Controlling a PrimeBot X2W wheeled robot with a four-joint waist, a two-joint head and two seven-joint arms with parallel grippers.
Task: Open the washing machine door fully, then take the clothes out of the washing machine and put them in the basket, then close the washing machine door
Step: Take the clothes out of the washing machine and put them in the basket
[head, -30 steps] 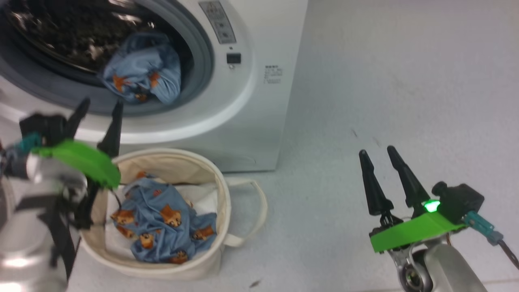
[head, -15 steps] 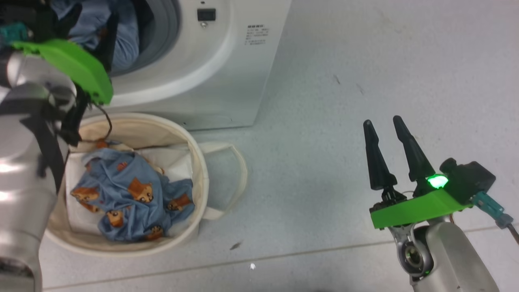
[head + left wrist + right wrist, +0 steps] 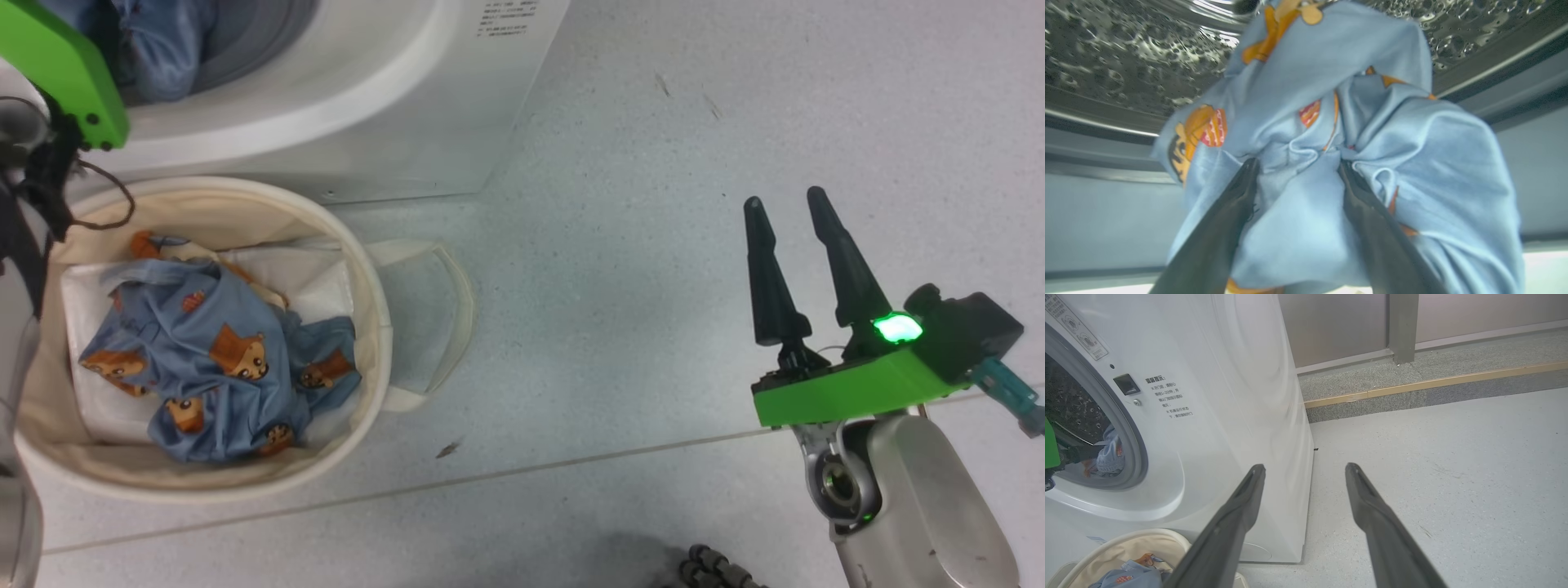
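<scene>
Inside the washing machine [image 3: 1216, 416], at the front lip of its drum [image 3: 1106, 49], a crumpled blue garment [image 3: 1331, 118] lies heaped. Your left gripper [image 3: 1297, 163] has its two fingers spread wide on either side of a raised fold. It has hold of nothing yet; the tips look pressed into the cloth, though the close view is too soft to be sure of contact. That straddle makes sense: closing now would pinch a ridge rather than flat fabric. Just in front of the washing machine sits the basket [image 3: 371, 327], placed for a short carry, with a second blue garment [image 3: 212, 359] already in it. Your right gripper [image 3: 784, 198] hangs spread and empty over the floor, off the washing machine's right side, clear of the working arm.
</scene>
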